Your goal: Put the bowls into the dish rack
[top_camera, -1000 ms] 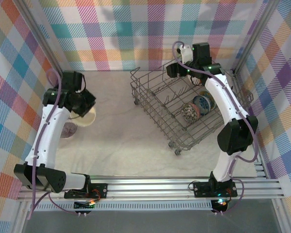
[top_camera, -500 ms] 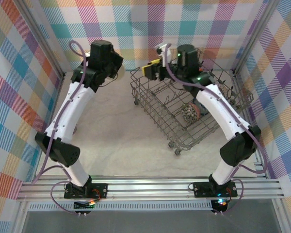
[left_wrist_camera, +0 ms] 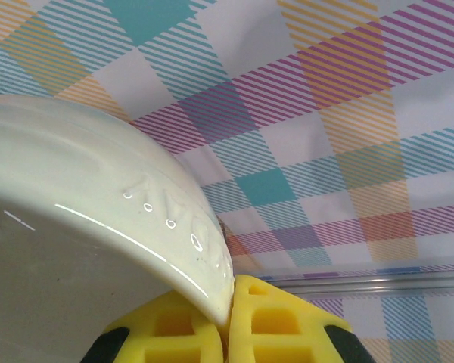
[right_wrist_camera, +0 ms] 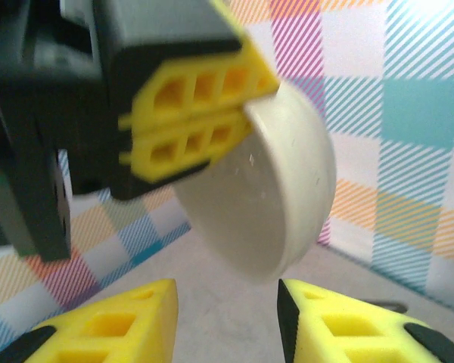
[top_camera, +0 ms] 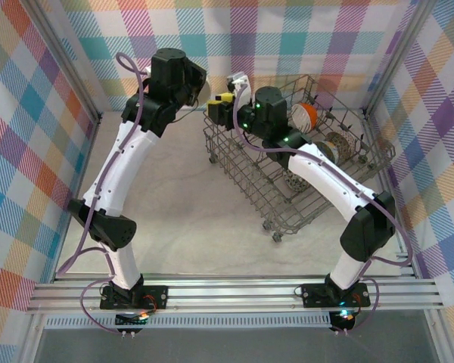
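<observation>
We take the rack first: it fills the right half of the counter, and its wire walls and rows of upright tines are what we judge most likely to get in the way of anything lowered in. The right arm lies stretched across it, from near right to far left. Toward the rack's far right an orange bowl and a brown-patterned bowl stand on edge. Lower down there seems to be another patterned one, half hidden by that arm, so we would aim for free tines left of them. The white bowl hangs in the air by the rack's far left corner, close to the plaid wall. It looks like glazed ceramic, so we expect it to be stiff, smooth and slippery. It should be light enough for a rim pinch, but it would chip on a hard knock against wire. The left fingers are clamped on its rim, one pad inside and one outside. A hold like that could let the bowl swing. The right fingers are partly open just beside the bowl, apart from it. We would take the free rim opposite the left pinch, straddling the wall the same way.
</observation>
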You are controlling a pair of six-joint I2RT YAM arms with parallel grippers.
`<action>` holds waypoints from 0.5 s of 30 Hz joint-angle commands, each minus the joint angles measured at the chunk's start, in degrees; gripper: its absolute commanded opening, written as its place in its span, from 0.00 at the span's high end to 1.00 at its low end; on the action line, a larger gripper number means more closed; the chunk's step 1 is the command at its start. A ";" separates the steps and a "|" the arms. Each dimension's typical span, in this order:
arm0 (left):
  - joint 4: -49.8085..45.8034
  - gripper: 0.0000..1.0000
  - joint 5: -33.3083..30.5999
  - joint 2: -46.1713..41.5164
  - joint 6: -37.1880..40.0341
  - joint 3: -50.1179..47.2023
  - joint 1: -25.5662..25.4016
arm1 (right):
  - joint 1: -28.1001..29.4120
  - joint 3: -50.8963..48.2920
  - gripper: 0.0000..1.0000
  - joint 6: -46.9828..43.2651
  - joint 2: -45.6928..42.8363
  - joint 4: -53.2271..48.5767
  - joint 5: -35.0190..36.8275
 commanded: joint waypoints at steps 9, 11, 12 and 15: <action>2.38 1.00 -0.67 4.86 -1.82 8.19 -2.47 | 1.76 2.50 0.71 -1.88 6.92 9.80 15.29; 1.80 1.00 -0.64 5.56 -1.66 9.23 -2.62 | 1.79 2.18 0.74 -2.52 7.41 11.06 17.64; 1.78 1.00 -0.66 5.75 -1.74 9.37 -2.75 | 1.81 2.35 0.75 -2.77 7.86 11.37 18.85; 1.46 1.00 -0.81 6.20 -2.05 9.47 -2.75 | 1.93 2.44 0.86 -3.90 8.67 13.70 20.83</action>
